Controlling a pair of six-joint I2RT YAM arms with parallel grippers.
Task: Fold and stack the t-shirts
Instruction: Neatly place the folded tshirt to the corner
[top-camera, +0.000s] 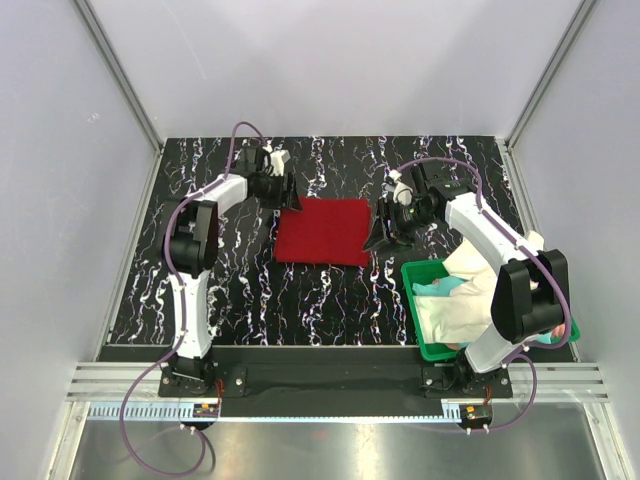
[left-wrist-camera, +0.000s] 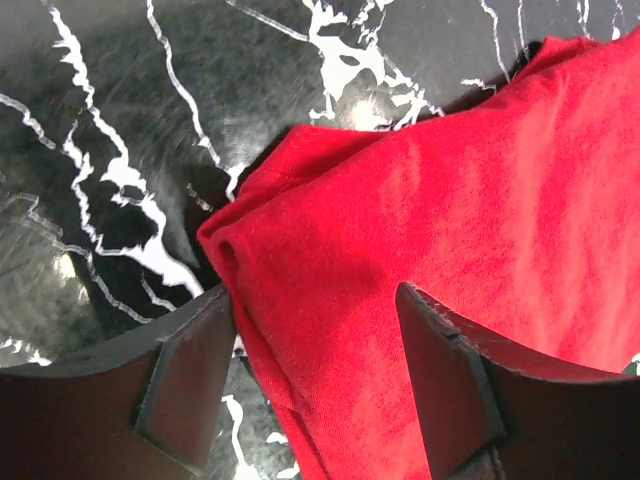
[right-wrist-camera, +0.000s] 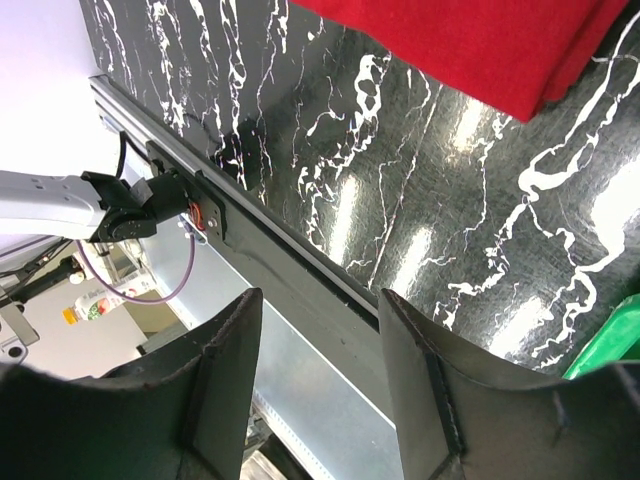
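Shirt (top-camera: 323, 232) left of bin (top-camera: 412, 295)

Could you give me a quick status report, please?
Left hand open, straddling red shirt corner. Right hand open, empty. Other shirts in bin. Nothing in the way.

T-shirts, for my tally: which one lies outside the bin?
The red t-shirt, flat on the table; cream t-shirt and teal t-shirt sit in the green bin.

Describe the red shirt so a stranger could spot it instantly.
Start at the black white-veined table. Near its middle lies the red t-shirt, folded into a flat rectangle. It alone lies on the table itself; the pale shirts sit in the green bin.
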